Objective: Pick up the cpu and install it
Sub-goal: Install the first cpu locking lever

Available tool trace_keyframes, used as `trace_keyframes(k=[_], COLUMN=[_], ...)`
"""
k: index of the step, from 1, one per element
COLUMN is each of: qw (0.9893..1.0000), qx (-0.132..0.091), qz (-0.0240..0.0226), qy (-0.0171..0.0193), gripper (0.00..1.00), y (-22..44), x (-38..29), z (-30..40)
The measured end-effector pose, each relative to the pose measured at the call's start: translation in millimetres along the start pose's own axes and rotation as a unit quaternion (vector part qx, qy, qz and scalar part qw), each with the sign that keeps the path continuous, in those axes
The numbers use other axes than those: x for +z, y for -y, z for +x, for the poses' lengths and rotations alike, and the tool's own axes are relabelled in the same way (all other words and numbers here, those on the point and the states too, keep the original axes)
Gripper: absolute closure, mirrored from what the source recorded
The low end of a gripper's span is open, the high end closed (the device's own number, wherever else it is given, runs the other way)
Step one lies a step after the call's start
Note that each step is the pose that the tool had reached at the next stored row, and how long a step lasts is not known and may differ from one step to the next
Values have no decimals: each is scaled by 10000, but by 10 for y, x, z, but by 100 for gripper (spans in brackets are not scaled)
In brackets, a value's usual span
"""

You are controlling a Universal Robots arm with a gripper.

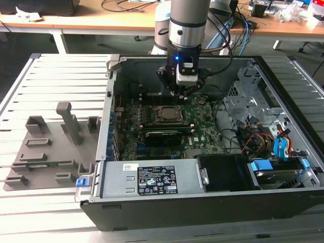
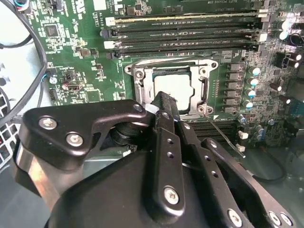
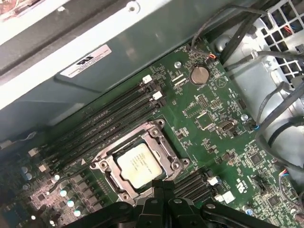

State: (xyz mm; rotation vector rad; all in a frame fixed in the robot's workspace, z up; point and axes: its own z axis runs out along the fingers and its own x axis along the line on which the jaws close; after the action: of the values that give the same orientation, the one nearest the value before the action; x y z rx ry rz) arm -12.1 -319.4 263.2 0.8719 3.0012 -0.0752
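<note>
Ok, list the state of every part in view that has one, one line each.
cpu, lying flat in the socket, top plate uncovered.
socket frame, sitting around the cpu; cannot tell whether it is latched.
gripper, shut, holding nothing, hanging over the socket.
computer case, lying on its side, side panel off, inside exposed.

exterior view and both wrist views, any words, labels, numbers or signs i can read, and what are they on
No text here can be read with confidence.
Power supply sticker, exterior view: rows of print and marks, too small to read.
White label, first wrist view: blurred, unreadable.
cpu top plate: faint print, unreadable.
Motherboard white lettering, both wrist views: too small to read.
</note>
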Motion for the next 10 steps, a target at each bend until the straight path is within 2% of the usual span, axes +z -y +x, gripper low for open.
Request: trace_keyframes(k=[1, 2, 4, 8, 10], qw=[9999, 9998, 9998, 9993, 9991], qx=[-16, -25, -68, -334, -392], qz=[-120, -146, -150, -155, -156], qy=[-75, -91, -92, -85, -83], gripper=[89, 89, 89, 89, 89], y=[-1, -1, -1, -1, -1], x=[1, 1, 1, 1, 1], z=[0, 0, 0, 0, 0])
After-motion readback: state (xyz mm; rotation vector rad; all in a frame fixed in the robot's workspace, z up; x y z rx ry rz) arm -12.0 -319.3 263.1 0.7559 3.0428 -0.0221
